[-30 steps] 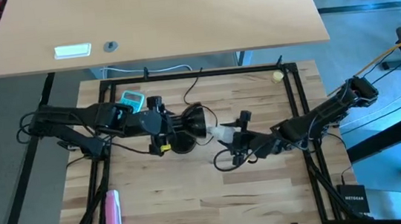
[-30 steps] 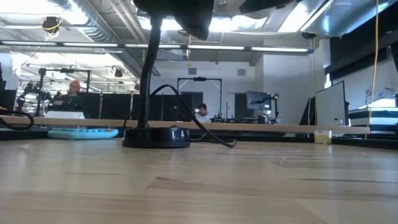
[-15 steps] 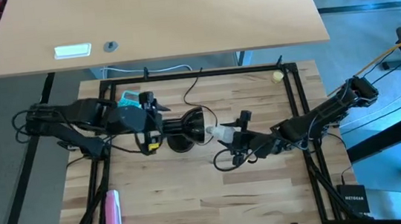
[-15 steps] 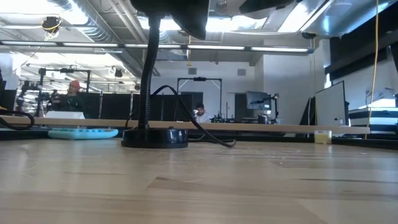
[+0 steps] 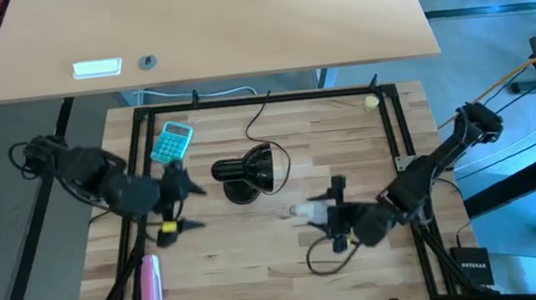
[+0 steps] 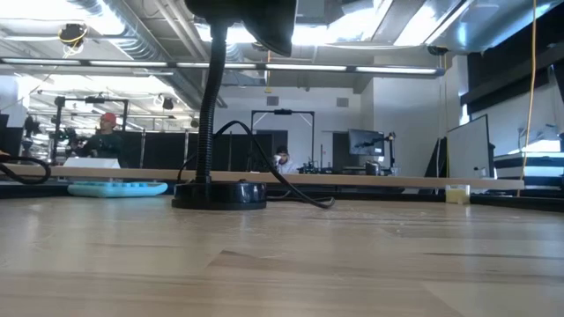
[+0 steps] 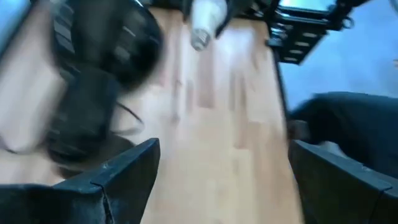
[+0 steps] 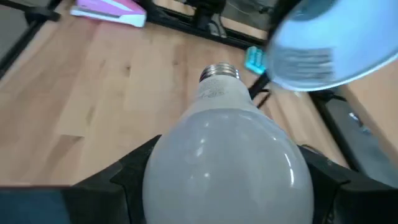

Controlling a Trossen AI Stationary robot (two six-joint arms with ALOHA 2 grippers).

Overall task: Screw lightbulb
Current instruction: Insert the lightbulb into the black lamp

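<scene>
The black lamp stands mid-table on its round base [image 5: 233, 173], its shade [image 5: 266, 169] opening toward the table's right. The white frosted lightbulb [image 5: 304, 209] hangs right of and nearer than the shade, and my right gripper [image 5: 323, 214] is shut on it. Its metal screw base [image 8: 219, 71] points away from the fingers, toward the table's left. My left gripper [image 5: 192, 204] stands open and empty to the left of the lamp, with bare wood between its fingers [image 7: 124, 171]. My right gripper pinches the lightbulb's wide glass end [image 8: 163, 167] between its two fingers, one on each side. The fingers come from the table's right, slanting a little down, and lie along the bulb. The bulb is lifted clear of the table, about level.
A teal calculator [image 5: 173, 140] lies at the far left, a pink flat thing [image 5: 150, 285] at the near left, and a small yellow ball [image 5: 371, 102] at the far right. The lamp's cord [image 5: 260, 121] runs to the far edge. A black rail frame [image 5: 263, 99] borders the tabletop.
My left gripper has come away from the lamp and drawn back toward the table's left and near edges, turning as it went. My right gripper has carried the lightbulb away from the shade's mouth toward the near edge. The lamp has stayed in place.
</scene>
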